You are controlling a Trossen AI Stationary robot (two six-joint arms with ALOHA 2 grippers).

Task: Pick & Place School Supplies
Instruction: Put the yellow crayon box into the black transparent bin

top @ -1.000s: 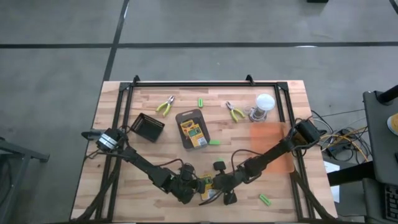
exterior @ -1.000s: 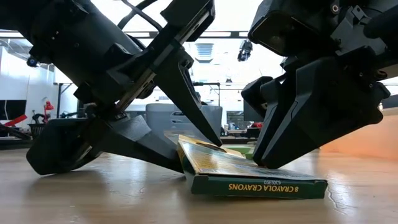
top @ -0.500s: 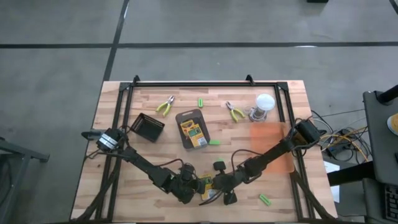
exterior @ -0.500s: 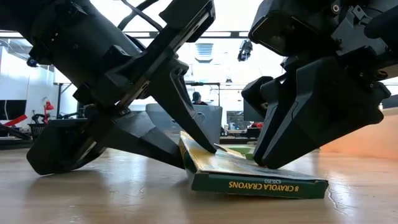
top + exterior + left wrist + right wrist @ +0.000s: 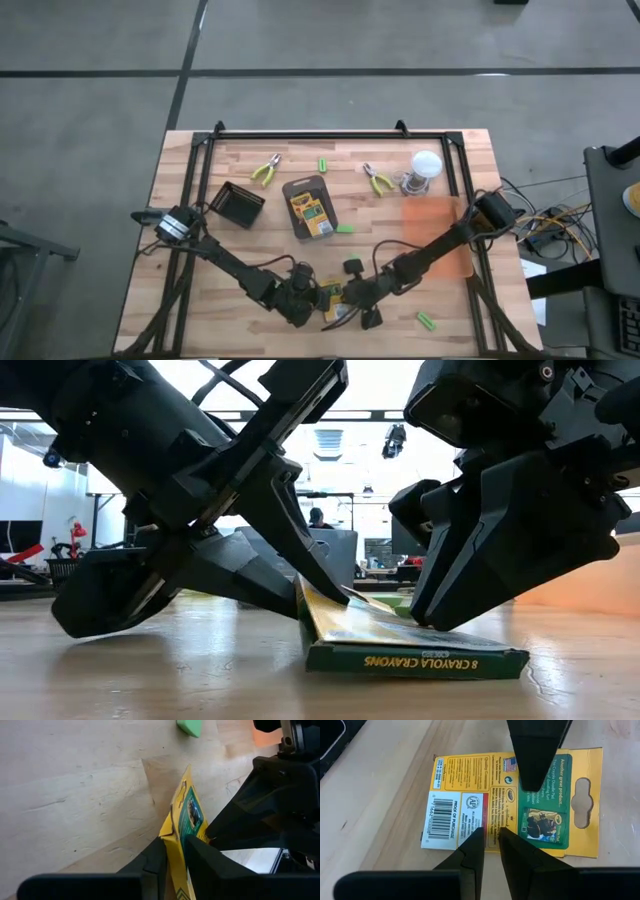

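Fingers of the left gripper (image 5: 172, 865) straddle the left long side of a crayon box (image 5: 400, 640), one finger on each face, so that side stands tipped up off the wood while the far side rests flat. The left wrist view shows the yellow-and-green card pinched between the two dark fingers (image 5: 155, 862), which look closed on it. The right gripper (image 5: 487, 852) sits at the opposite long side of the same box with its fingers close together and nothing between them; in the low view its tip presses down on the lower part of the box, pinning it to the tabletop (image 5: 200, 300).

The box lies near the front edge of the tabletop, a little left of centre, between the two arms. Its long axis runs roughly front to back, across the line between the grippers, so the left fingers hold the raised side and the right ones bear on the lower side. Both arms are equally near; the left one has the grasp. Any lift would likely need the right gripper to come off first, since it is holding the box down.

Elsewhere, another crayon box (image 5: 311, 213) lies in the dark grey tray (image 5: 300, 186) at mid-table, two pliers (image 5: 265, 170) sit near the back edge, and green sticks (image 5: 427, 321) are scattered, one by the front right corner.
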